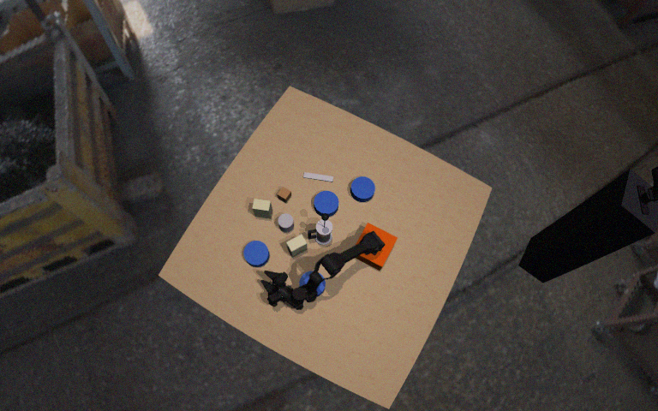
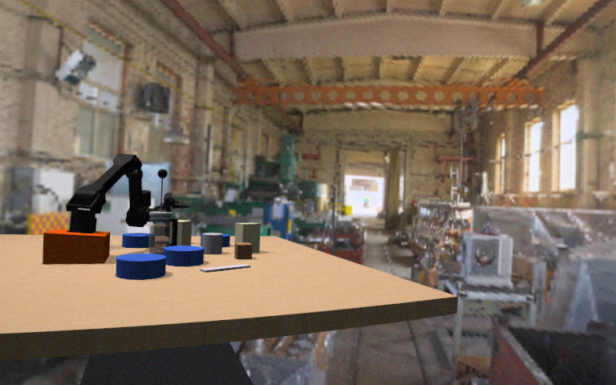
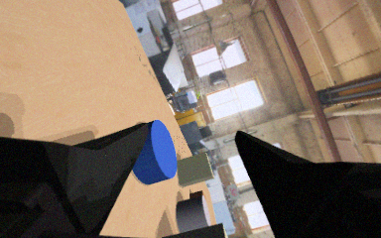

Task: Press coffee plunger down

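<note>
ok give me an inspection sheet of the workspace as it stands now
Surface: tan wooden table top, flat, carrying all the items.
Job's things: coffee press upright mid-table; its plunger knob stands high on the rod, not pressed.
Clutter: four blue discs, one toward the far edge; grey cylinder; two pale green blocks, one by the grey cylinder; small brown cube; white strip.
Grippers: gripper open, nothing between the fingers, away from the press. Arm base sits on an orange block.
Cables: nothing seen.
Surroundings: factory hall, concrete floor, wooden crate beside the table.
</note>
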Robot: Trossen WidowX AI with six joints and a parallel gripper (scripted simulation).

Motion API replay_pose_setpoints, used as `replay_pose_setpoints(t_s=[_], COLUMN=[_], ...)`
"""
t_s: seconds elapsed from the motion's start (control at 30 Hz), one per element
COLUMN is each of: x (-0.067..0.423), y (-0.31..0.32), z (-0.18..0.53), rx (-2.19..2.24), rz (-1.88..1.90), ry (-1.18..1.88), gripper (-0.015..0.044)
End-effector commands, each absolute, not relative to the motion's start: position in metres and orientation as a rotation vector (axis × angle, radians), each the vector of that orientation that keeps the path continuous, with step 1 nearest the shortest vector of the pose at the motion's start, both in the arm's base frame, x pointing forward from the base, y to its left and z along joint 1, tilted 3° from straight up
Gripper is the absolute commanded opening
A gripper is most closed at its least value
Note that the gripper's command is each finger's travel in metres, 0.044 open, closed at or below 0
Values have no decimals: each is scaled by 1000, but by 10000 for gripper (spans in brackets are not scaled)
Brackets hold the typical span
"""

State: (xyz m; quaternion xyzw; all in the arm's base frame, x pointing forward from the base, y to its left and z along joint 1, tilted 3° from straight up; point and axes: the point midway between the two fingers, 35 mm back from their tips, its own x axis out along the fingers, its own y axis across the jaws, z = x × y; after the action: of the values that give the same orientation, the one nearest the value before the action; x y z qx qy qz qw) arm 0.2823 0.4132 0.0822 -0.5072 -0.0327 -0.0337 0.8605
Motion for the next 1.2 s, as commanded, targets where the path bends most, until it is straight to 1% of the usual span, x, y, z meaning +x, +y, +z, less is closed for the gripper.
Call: replay_pose_setpoints(t_s=[0.0,0.03,0.17,0.3,0.4,0.63,0.73,0.87,1.0,1.1,1.17], x=[284,288,323,363,388,409,406,390,357,333,311], y=[413,413,404,381,352,269,229,176,134,114,94], z=[85,90,136,187,227,297,320,340,351,354,353], rx=[-1062,-1059,-1029,-997,-960,-862,-809,-732,-636,-575,-510], rz=[-70,-68,-51,-22,11,76,120,173,235,268,282], ry=[-70,-73,-96,-109,-108,-51,-15,47,105,137,185], gripper=[426,440,440,440,440,440,440,440,440,440,440])
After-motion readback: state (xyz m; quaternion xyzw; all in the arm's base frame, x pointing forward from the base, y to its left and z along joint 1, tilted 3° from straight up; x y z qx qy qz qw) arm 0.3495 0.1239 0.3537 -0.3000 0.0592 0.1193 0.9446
